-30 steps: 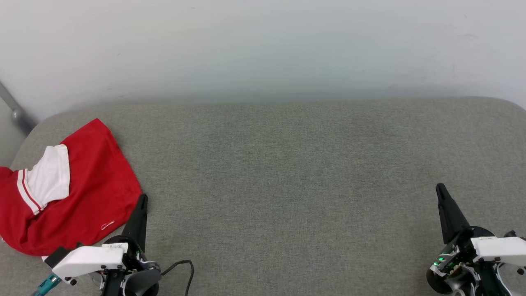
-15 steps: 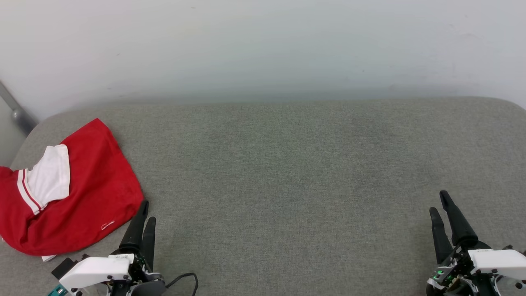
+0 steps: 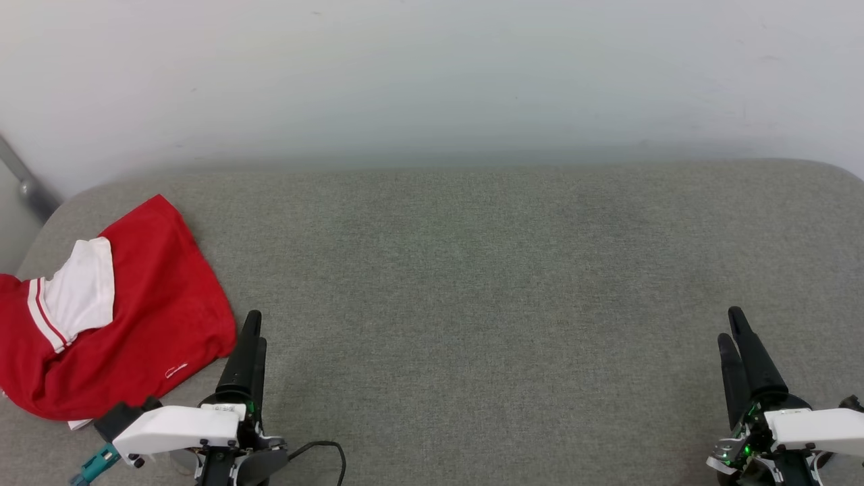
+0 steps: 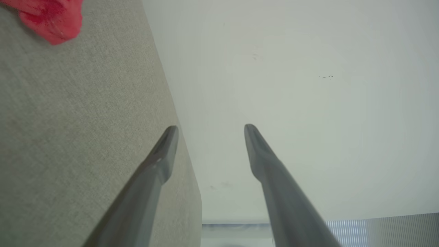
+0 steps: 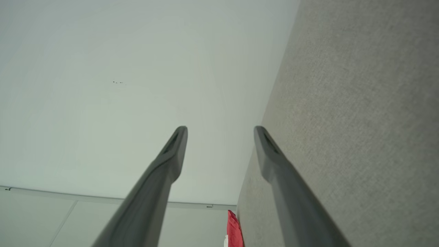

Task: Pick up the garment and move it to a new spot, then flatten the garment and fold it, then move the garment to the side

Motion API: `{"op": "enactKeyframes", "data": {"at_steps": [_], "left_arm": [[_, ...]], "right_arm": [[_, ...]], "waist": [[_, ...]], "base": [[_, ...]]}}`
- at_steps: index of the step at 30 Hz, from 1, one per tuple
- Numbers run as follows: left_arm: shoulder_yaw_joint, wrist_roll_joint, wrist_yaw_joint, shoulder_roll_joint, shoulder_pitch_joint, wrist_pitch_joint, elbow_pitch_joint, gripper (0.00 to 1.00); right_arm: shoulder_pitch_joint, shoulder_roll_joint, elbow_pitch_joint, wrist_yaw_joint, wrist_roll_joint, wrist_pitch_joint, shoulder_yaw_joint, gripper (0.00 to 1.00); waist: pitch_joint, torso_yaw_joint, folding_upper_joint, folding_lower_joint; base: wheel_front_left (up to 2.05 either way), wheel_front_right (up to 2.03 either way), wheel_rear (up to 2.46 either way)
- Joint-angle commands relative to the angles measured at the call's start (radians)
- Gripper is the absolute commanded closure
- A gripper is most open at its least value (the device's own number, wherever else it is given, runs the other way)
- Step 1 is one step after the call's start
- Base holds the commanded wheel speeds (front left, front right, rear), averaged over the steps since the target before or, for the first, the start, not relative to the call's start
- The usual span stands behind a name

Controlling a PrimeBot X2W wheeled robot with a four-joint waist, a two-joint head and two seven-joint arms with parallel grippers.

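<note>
The garment (image 3: 142, 317), a bright red T-shirt with a white striped sleeve lying on top, sits folded at the far left of the grey padded surface (image 3: 472, 270). A red corner of the garment (image 4: 51, 17) shows at the top left of the left wrist view, and a red sliver of the garment (image 5: 234, 228) appears low in the right wrist view. My left gripper (image 3: 255, 331) stands just right of the garment's near corner, apart from it, open and empty. At the lower right my right gripper (image 3: 730, 327) is open and empty too.
A pale wall (image 3: 432, 81) runs behind the grey surface. A dark cable (image 3: 324, 449) loops beside the left wrist. A grey metal bar (image 3: 23, 182) slants at the far left edge.
Both grippers have gone from shut to open. The left gripper has shifted slightly right and away from the garment; the right gripper has dropped a little toward the near edge. The garment has not moved.
</note>
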State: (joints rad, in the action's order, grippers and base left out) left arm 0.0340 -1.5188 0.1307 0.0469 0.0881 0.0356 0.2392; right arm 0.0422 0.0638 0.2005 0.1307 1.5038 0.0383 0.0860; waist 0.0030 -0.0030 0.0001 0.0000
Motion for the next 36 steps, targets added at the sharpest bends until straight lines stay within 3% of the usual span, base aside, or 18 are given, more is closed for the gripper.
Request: {"op": "enactKeyframes", "data": {"at_steps": [1,8,23,36], "left_arm": [[-0.01,0.041,0.001,0.002,0.032,-0.012,-0.029,0.0],[-0.044,0.234,0.0,0.002,0.031,-0.041,-0.048,0.0],[-0.111,0.608,-0.062,0.003,0.029,-0.098,-0.065,0.0],[-0.157,0.852,-0.109,0.04,0.025,-0.14,-0.078,0.0]], "right_arm": [[0.011,0.016,-0.028,0.0,-0.038,-0.012,-0.006,0.0],[0.001,0.033,-0.053,0.0,-0.213,-0.043,-0.015,0.0],[-0.015,0.033,-0.13,0.0,-0.639,-0.059,-0.029,0.0],[-0.025,0.05,-0.16,0.0,-0.841,-0.046,-0.056,0.0]], "waist": [[0.0,0.0,-0.0001,0.0],[-0.001,-0.001,-0.0001,0.0],[-0.003,-0.003,-0.0001,0.0],[-0.006,-0.004,-0.0001,0.0]], "base": [[0.0,0.0,0.0],[0.0,0.0,0.0],[0.0,0.0,0.0],[0.0,0.0,0.0]]}}
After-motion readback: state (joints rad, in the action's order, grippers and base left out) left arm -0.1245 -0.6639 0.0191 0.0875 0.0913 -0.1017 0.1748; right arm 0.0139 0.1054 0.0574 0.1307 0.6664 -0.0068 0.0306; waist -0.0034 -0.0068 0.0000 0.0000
